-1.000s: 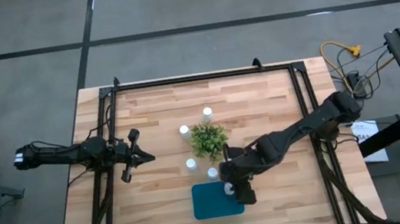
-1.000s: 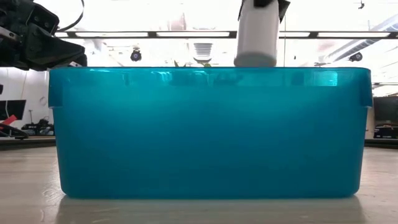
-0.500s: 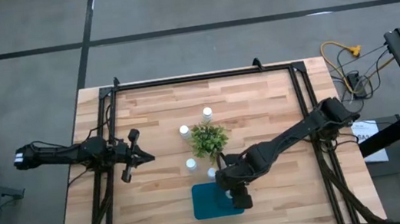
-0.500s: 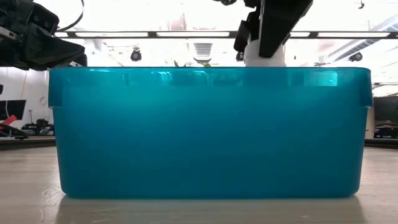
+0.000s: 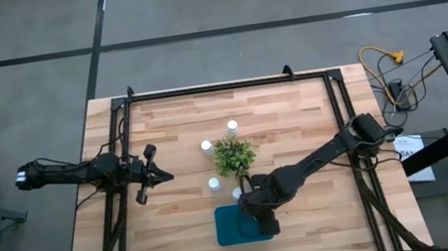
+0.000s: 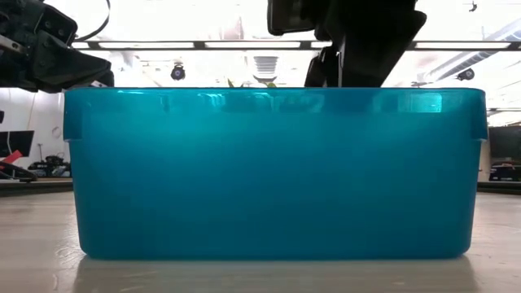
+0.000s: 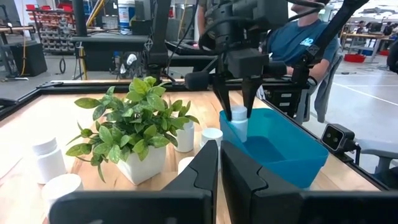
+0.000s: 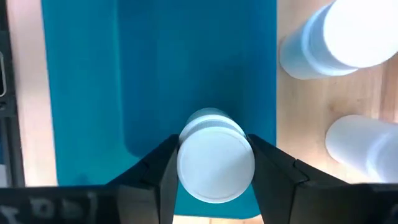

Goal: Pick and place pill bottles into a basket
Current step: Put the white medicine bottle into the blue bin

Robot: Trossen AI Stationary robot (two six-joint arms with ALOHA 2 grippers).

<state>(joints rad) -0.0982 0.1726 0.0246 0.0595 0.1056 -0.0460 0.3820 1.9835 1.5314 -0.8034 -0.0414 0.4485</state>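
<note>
So the pill bottle (image 8: 216, 163) that matters here is clamped between the two fingers (image 8: 159, 169) of the right gripper (image 5: 260, 218), cap up and upright, sitting low inside the basket (image 5: 236, 228). In the left wrist view you can see that bottle (image 7: 239, 122) with its lower part already below the basket's rim, tucked in at the corner of the basket (image 7: 292, 155) closest to the plant. Can't tell whether its base is touching the basket floor or just hanging above it.

The basket itself is the teal tray near the front edge of the tabletop (image 5: 292, 116), roughly centred side to side. From the low view it fills almost the whole picture, and the dark right gripper (image 6: 358, 41) comes down behind its rim.

Just behind the basket sits the little green plant (image 5: 233, 155) in a white pot. The other bottles are scattered around it: two right beside the basket's back edge (image 5: 236, 194), one a bit further left (image 5: 213, 184), and two more behind the plant (image 5: 206, 146) (image 5: 232, 126).

The left gripper (image 5: 164, 177) is off on the left side of the tabletop, well apart from everything, fingers pressed together and holding nothing. A person in a blue shirt (image 7: 305, 34) is sitting beyond the tabletop.
</note>
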